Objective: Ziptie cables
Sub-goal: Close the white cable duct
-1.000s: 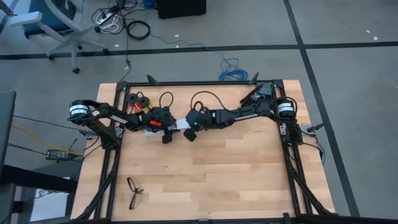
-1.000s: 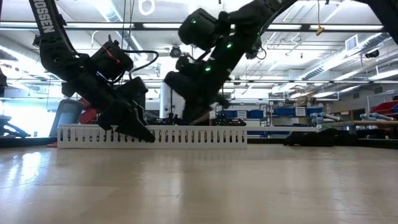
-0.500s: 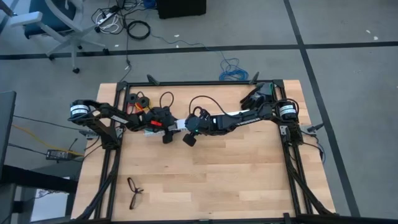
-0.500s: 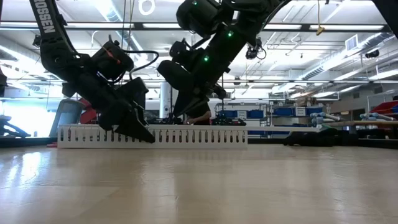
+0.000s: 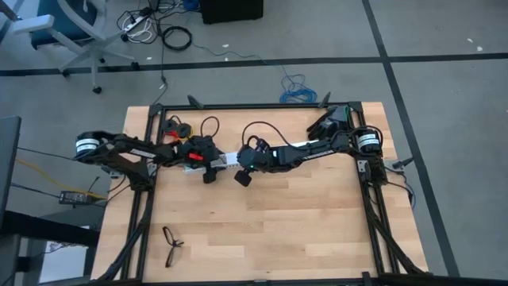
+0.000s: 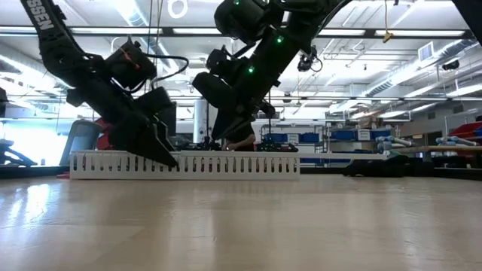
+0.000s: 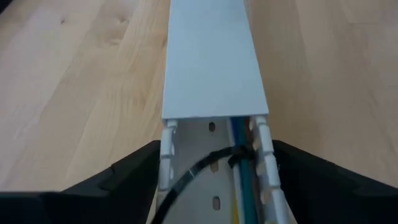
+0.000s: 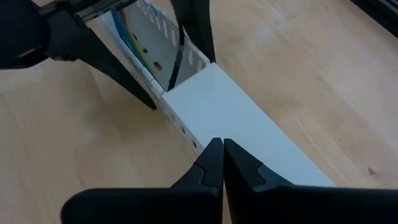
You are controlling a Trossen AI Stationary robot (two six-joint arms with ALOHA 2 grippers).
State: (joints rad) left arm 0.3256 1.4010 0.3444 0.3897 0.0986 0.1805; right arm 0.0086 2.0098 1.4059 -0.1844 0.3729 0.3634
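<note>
A long white slotted rail (image 6: 184, 163) lies on the table's far half, with a plain white cover (image 8: 230, 106) closing part of it. In its open part lie the cables (image 7: 239, 183), blue and yellow wires, with the black ziptie (image 7: 202, 167) across them. My left gripper (image 7: 214, 186) is open, one finger on each side of the rail's open part. It also shows in the high view (image 5: 208, 165). My right gripper (image 8: 222, 144) is shut, with its tips over the cover near the cover's end. It appears again in the high view (image 5: 242, 171). My left gripper stands astride the rail's two slotted walls (image 7: 166, 155), slanting down along the rail from the table's left; whether its fingers touch the walls, I cannot tell. My right gripper points its shut fingertips (image 8: 214, 152) slanting down at the cover's top; whether they touch it, I cannot tell.
A red and yellow wire with black spools (image 5: 176, 127) and black cable loops (image 5: 255, 127) lie behind the rail near the far edge. A small black object (image 5: 171, 243) lies at the near left. Bare wood (image 5: 302, 214) fills the near half, inside the black frame (image 5: 371, 206).
My right gripper has moved along the rail toward the table's left, closer to my left gripper, then stayed there. My left gripper has drawn back a little toward the table's left and slightly up. The rail has kept its place.
</note>
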